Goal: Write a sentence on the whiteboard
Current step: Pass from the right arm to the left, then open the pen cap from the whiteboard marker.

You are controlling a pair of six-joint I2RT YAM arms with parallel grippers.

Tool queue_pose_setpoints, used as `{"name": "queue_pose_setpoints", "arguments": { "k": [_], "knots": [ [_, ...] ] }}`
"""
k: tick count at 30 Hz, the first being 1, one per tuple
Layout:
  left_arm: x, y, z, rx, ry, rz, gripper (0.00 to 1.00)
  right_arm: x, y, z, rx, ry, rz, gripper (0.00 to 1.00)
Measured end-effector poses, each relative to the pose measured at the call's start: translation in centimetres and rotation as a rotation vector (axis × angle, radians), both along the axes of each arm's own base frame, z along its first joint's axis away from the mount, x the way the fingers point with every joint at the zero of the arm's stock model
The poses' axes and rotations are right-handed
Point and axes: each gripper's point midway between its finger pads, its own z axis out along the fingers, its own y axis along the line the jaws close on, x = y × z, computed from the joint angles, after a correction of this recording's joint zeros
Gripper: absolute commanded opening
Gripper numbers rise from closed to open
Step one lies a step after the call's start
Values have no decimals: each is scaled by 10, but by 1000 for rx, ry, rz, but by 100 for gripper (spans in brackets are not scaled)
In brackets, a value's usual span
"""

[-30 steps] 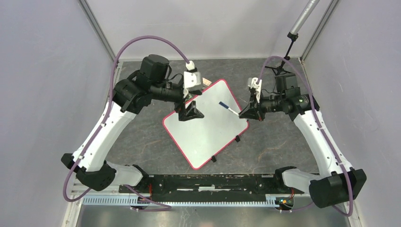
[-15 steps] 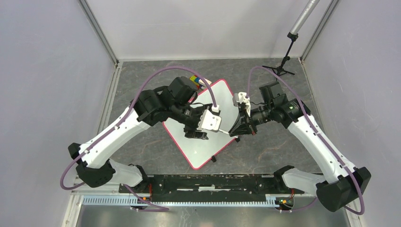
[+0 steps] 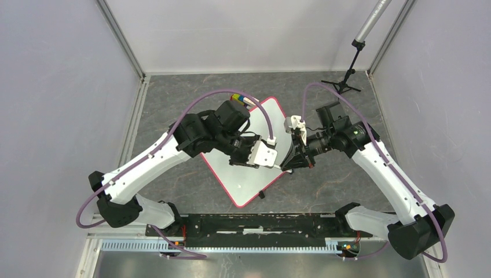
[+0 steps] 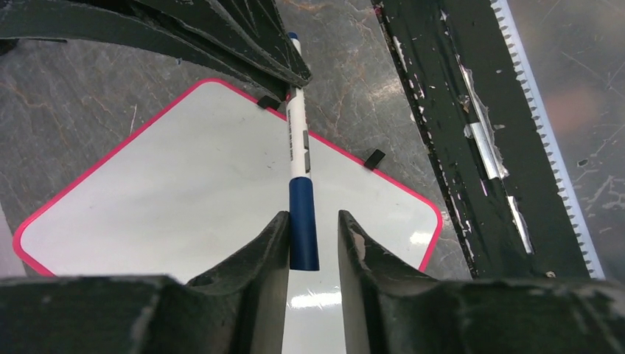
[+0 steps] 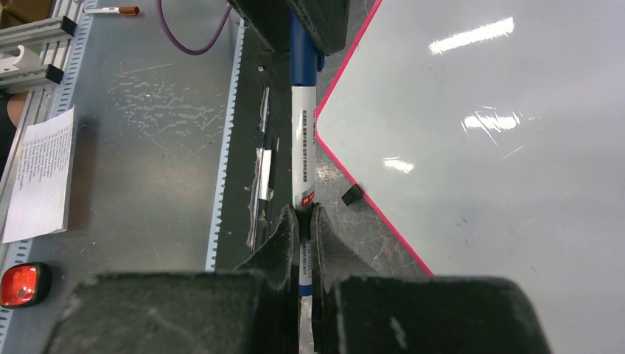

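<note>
The whiteboard lies diamond-wise on the grey table, white with a pink rim. Its visible surface is blank; no sentence is in view. My right gripper is shut on the white barrel of a marker and holds it level over the board's near right edge. My left gripper faces it from the other side. Its jaws straddle the marker's blue cap: one finger touches the cap and a narrow gap remains at the other. The two grippers meet tip to tip in the top view.
A small multicoloured object sits by the board's far corner. A black tripod stand is at the back right. The black base rail runs along the near edge. Beyond it lie a paper sheet and an orange-capped marker.
My left arm moved nearer and down from over the board's left-middle part to the right gripper, and its jaws narrowed around the blue cap. My right arm brought the marker nearer and slightly left.
</note>
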Motion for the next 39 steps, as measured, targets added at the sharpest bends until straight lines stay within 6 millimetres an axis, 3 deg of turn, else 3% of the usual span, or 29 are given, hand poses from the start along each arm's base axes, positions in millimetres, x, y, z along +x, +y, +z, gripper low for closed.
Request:
{"name": "queue_pose_setpoints", "arguments": {
  "k": [4, 5, 6, 8, 9, 15, 18, 22, 29, 35, 39],
  "knots": [
    [2, -1, -3, 3, -9, 8, 15, -3, 0, 0, 1, 11, 6, 2],
    [3, -1, -3, 3, -9, 13, 9, -3, -1, 0, 1, 14, 6, 11],
    [4, -3, -2, -3, -7, 18, 5, -4, -1, 0, 0, 18, 7, 26],
    [5, -3, -1, -10, 8, 37, 2, -4, 0, 1, 2, 21, 8, 57],
    [7, -3, 0, -19, 19, 50, 2, -4, 0, 1, 4, 20, 8, 66],
    [28, 3, 6, -99, 159, 181, 2, 11, 4, 14, 25, -45, -51, 98],
    [42, 13, 12, -158, 254, 275, 2, 22, 6, 31, 58, -120, -110, 98],
    [54, 25, 34, -271, 350, 369, 2, 34, 10, 71, 140, -206, -171, 97],
    [50, 35, 78, -463, 510, 404, 2, 55, 19, 120, 297, -159, -229, 97],
    [56, 34, 93, -536, 622, 433, 2, 52, 28, 125, 393, 21, -220, 98],
    [58, 31, 98, -553, 665, 441, 2, 47, 31, 128, 462, 141, -223, 76]
  ]
}}
